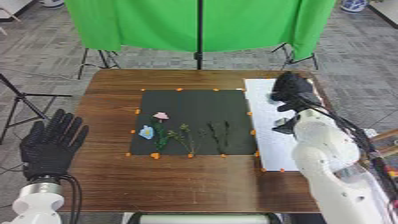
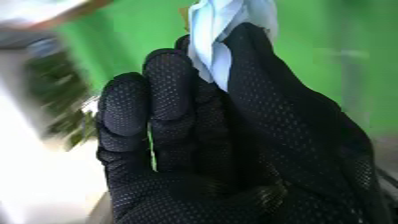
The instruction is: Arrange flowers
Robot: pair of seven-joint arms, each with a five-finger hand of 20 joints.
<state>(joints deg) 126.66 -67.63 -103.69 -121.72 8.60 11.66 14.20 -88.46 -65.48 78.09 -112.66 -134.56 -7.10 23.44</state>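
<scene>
Together on one mat (image 1: 191, 102), two flowers (image 1: 161, 116)

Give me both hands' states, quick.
Left hand: open, fingers straight.
Right hand: closed, thumb and fingers pinching what look like pale blue petals.
</scene>
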